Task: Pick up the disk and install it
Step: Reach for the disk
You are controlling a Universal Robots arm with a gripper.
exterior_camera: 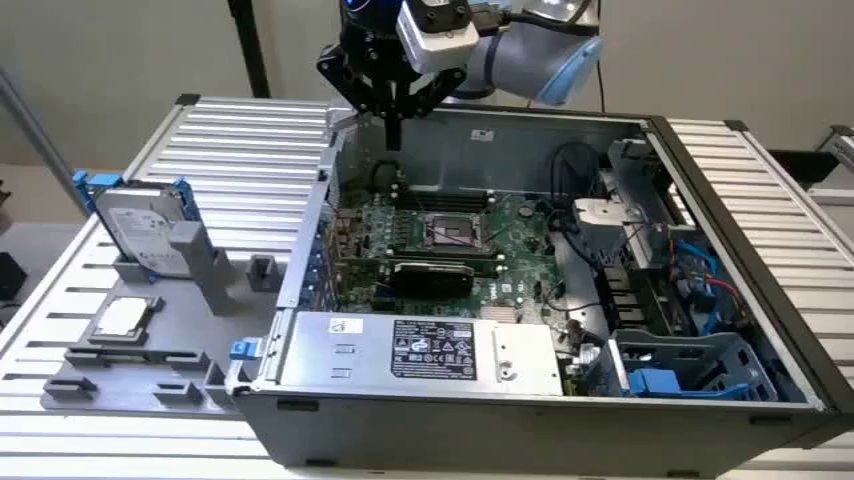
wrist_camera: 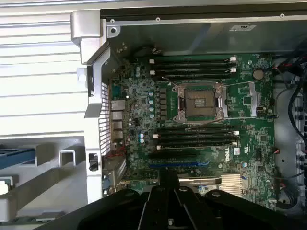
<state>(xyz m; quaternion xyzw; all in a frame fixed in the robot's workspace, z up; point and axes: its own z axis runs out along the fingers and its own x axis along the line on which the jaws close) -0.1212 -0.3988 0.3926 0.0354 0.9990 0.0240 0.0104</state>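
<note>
A slatted metal table carries an open computer case. We find the gripper with fingers pressed together on nothing, poised above the case's far end, over the motherboard. The disk stands upright in a grey holder outside the case, at the exterior view's left, well apart from the gripper. We judge pickup and installation both outstanding. Overhead room looks open; the case's side wall rises between gripper and disk.
</note>
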